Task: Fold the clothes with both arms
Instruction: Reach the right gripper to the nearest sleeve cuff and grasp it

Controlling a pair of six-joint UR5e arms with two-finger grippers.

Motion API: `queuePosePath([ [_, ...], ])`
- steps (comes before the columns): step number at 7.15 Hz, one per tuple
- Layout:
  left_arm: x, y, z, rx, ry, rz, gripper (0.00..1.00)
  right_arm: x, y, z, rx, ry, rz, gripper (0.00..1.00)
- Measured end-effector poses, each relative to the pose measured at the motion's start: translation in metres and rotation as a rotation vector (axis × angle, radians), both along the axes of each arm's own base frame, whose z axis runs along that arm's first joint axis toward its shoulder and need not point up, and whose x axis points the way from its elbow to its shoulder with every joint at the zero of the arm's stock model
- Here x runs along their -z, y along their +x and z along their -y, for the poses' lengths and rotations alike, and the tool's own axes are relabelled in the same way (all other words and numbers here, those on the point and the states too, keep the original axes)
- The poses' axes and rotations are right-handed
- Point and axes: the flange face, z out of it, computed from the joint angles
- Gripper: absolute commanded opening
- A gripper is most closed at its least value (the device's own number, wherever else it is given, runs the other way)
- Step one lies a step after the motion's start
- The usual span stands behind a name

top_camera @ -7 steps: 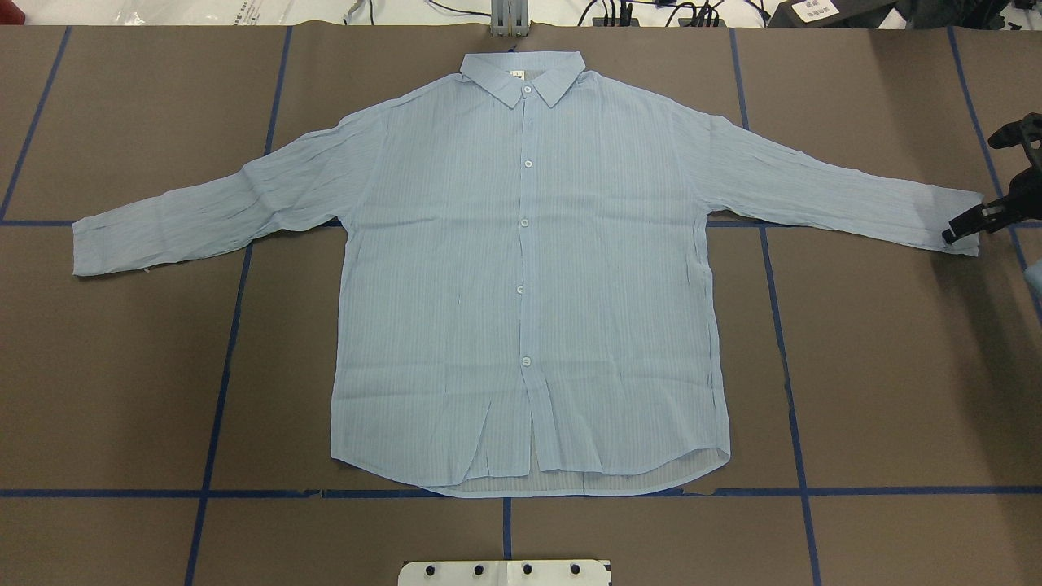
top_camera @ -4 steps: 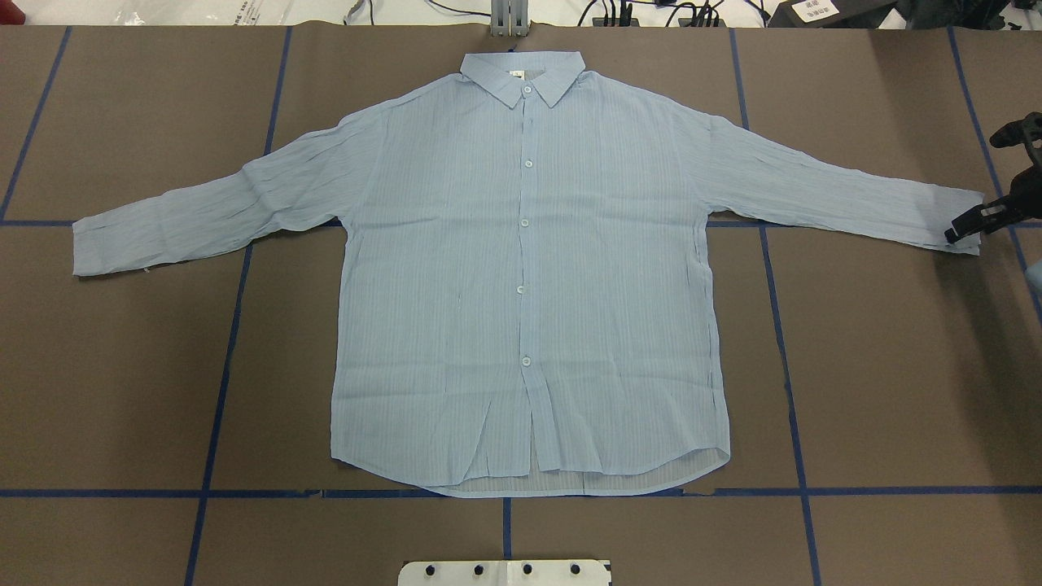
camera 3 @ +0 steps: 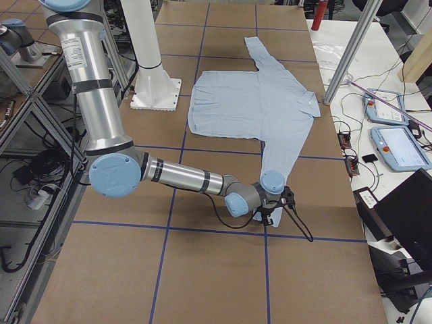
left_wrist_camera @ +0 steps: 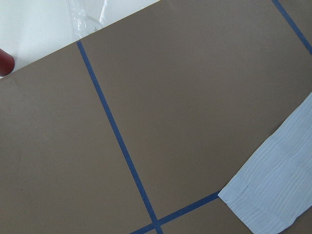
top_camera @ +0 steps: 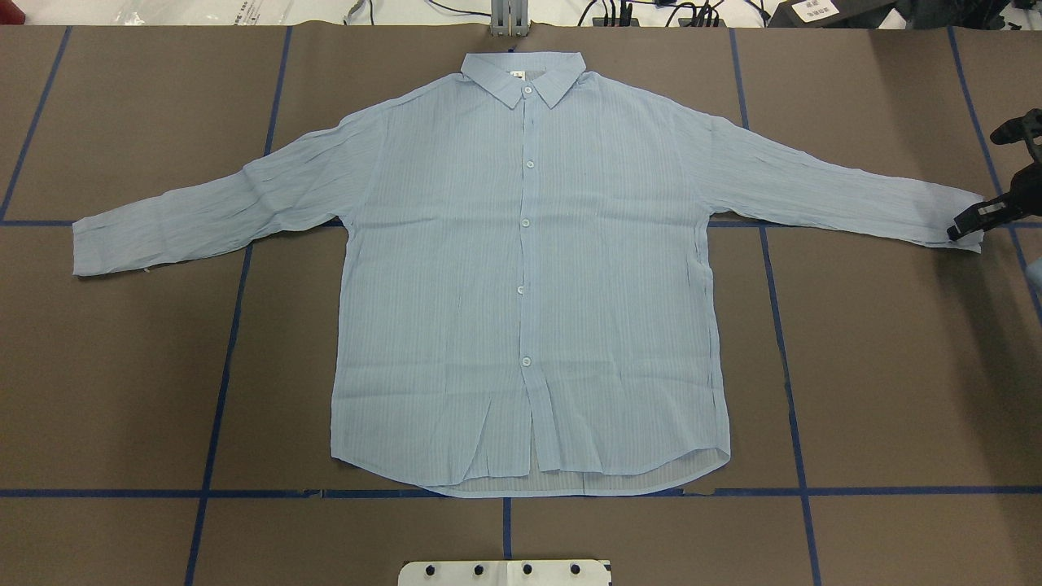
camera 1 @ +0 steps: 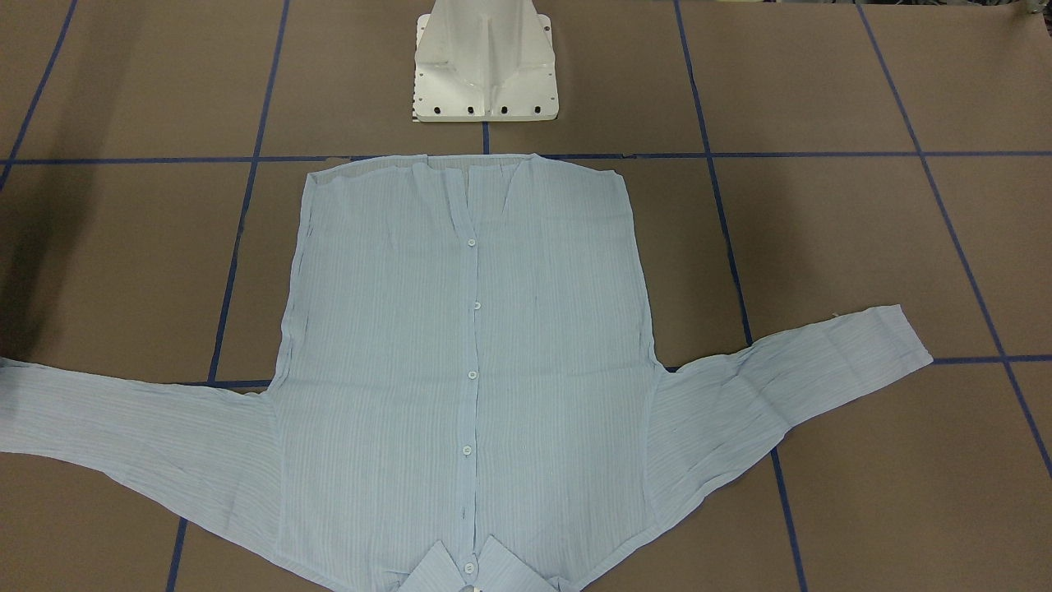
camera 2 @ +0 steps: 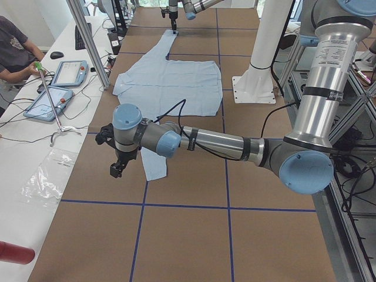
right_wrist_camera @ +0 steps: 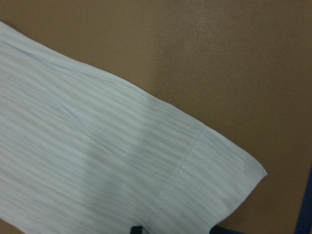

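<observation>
Lying flat on the brown worktop (top_camera: 895, 366), buttons up, the shirt (top_camera: 521, 268) has its collar (top_camera: 523, 77) at the side far from the robot base, w/ both sleeves out sideways. The right pincer (top_camera: 962, 228) sits at the right cuff (right_wrist_camera: 209, 170), the very end of that sleeve. Wrist view shows two dark fingertips (right_wrist_camera: 137, 229) apart w/ cuff fabric btwn them, so the jaws look spread. The left pincer (camera 2: 116, 170) hangs over the worktop just beyond the left cuff (left_wrist_camera: 273, 195), apart from it. It's seen from the side only, so can't tell if it's spread or pressed together.
</observation>
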Motion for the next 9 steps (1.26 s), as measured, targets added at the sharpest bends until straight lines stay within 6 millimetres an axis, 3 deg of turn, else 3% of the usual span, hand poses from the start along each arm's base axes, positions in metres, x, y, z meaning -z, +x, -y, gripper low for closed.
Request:
queuePosePath([
  [3,-0.002,0.001,0.0,-0.001,-0.002,0.0,1.0,0.01,0.005,0.007,-0.003,-0.003,0.03,0.31],
  [6,-0.002,0.001,0.0,-0.001,-0.002,0.0,1.0,0.015,0.007,0.009,-0.004,-0.011,0.038,0.31],
  [7,-0.002,0.001,0.0,-0.001,0.0,0.0,1.0,0.015,0.007,0.01,-0.005,-0.012,0.038,0.26],
  [9,-0.001,0.001,0.0,-0.001,0.002,0.0,1.0,0.015,0.006,0.01,-0.003,-0.014,0.037,0.0],
])
